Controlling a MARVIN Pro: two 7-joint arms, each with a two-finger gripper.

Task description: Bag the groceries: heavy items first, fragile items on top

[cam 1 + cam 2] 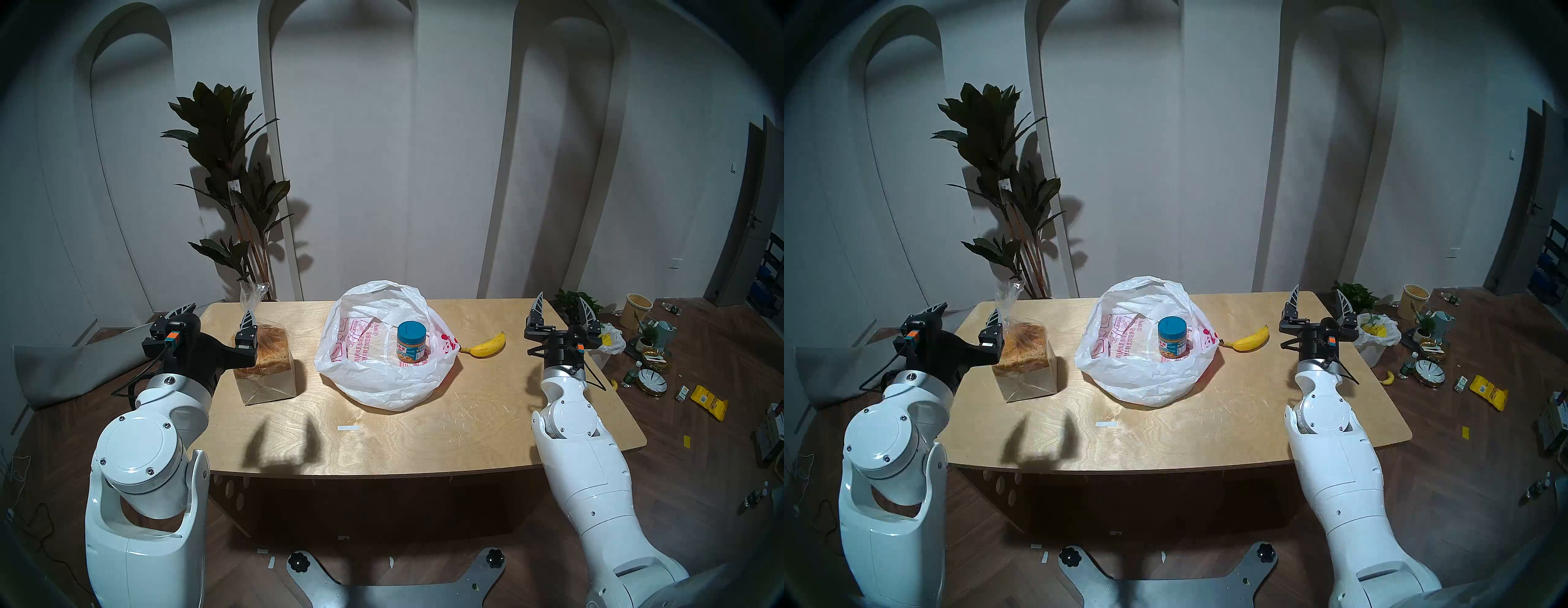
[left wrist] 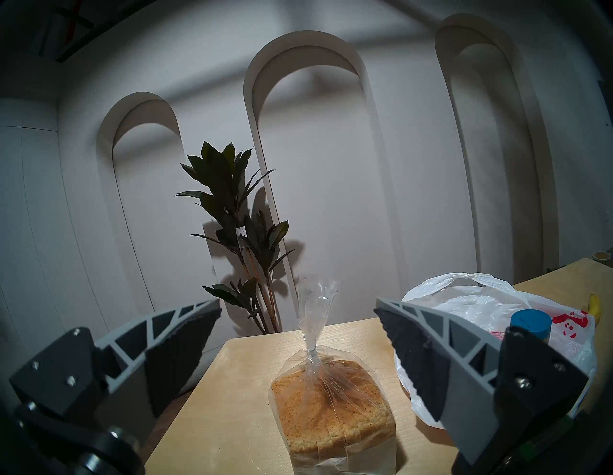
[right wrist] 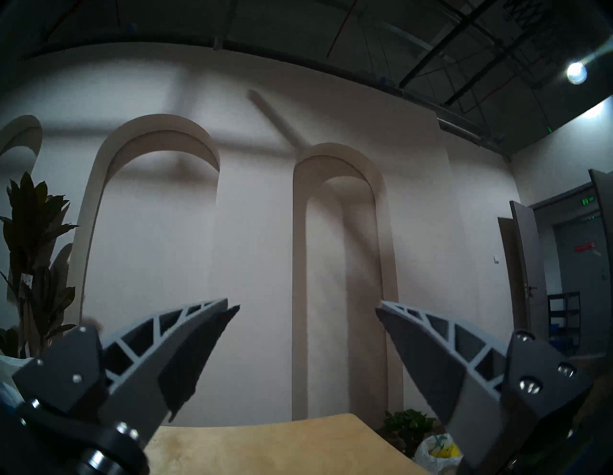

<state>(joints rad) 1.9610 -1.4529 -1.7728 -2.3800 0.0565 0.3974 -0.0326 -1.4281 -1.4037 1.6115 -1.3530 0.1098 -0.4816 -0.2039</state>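
Observation:
The white bag point(image 1: 377, 382) with red-pink printing lies open at the table's middle. The blue-lidded peanut butter jar point(image 1: 410, 342) stands upright inside it. The wrapped brown loaf point(image 1: 265, 361) stands on the table's left part. The yellow banana point(image 1: 488, 344) lies on the table just right of the bag. My left gripper point(image 1: 216, 316) is open and empty, just left of and above the loaf; the loaf point(image 2: 331, 411) lies between its fingers in the left wrist view. My right gripper point(image 1: 562, 312) is open and empty near the table's right edge, right of the banana.
A tall plant point(image 1: 237, 191) stands behind the table's far left corner. A small white bag with yellow contents point(image 1: 611, 339), cups, plates and packets point(image 1: 708, 401) lie on the floor to the right. A white tape strip point(image 1: 348, 428) lies on the table's front.

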